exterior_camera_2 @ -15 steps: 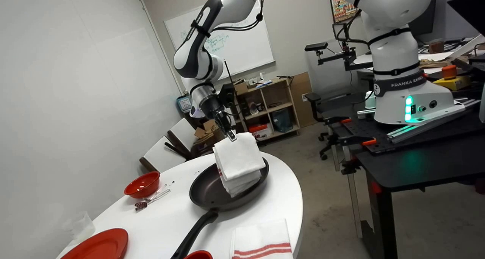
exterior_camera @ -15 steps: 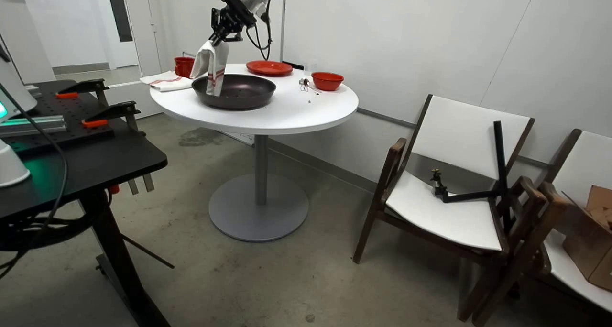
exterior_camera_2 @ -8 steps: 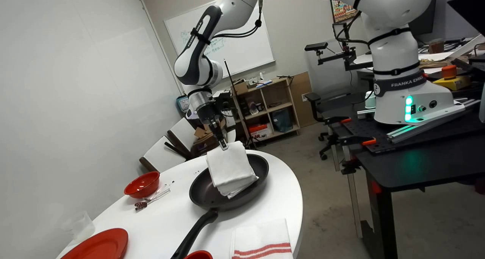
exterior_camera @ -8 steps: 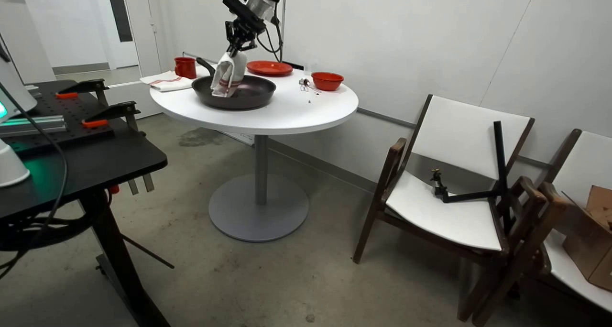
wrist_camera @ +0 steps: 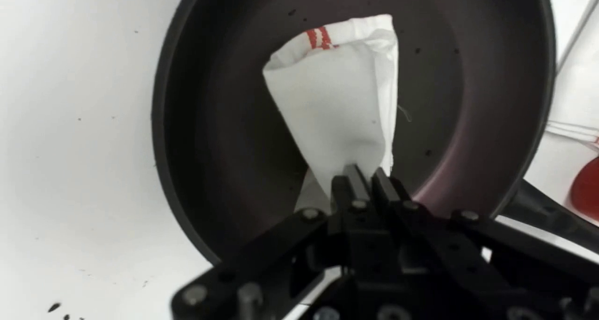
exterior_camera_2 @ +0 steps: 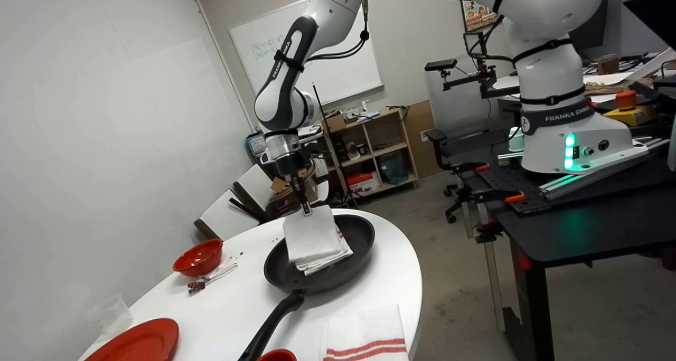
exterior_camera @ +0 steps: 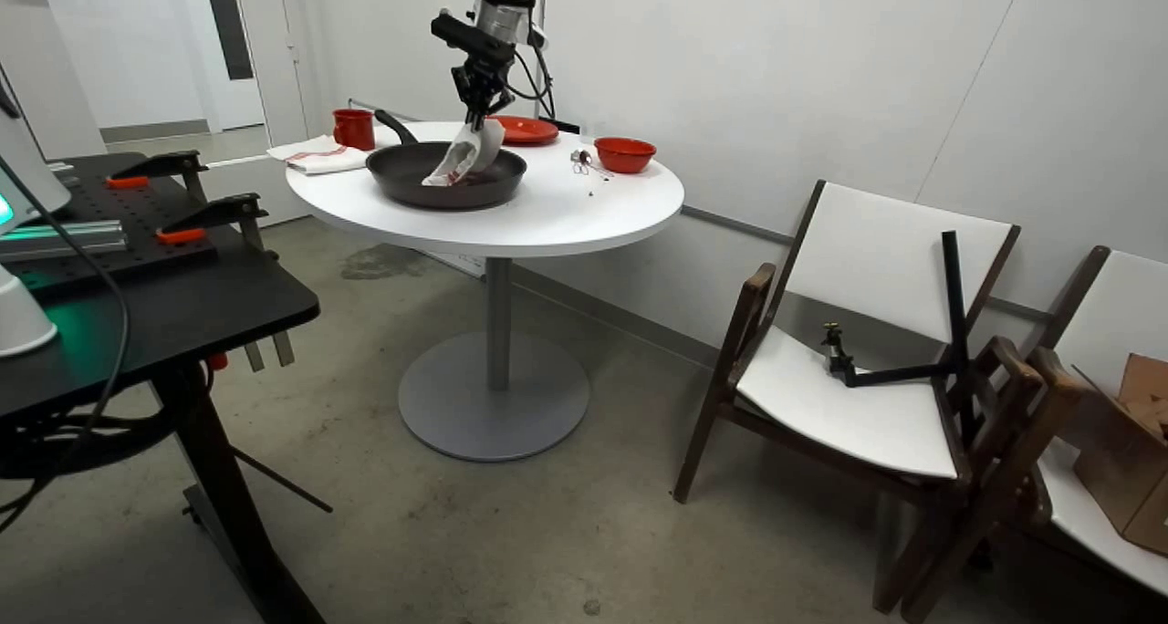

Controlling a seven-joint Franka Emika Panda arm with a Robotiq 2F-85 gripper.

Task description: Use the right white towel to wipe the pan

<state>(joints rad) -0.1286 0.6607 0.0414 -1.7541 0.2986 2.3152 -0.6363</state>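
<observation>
A towel [exterior_camera_2: 314, 238] hangs into a pan [exterior_camera: 452, 200] on a table [exterior_camera: 547, 215]; in an exterior view, a cloth [exterior_camera: 319, 155] lies left, a bowl [exterior_camera: 625, 157] right, a plate [exterior_camera: 529, 131] behind.

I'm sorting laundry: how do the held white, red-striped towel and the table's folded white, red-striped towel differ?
The held towel is pinched in the black gripper; the table towel lies unheld. The held towel bends; the table towel lies flat. Both are white, red-striped.
</observation>
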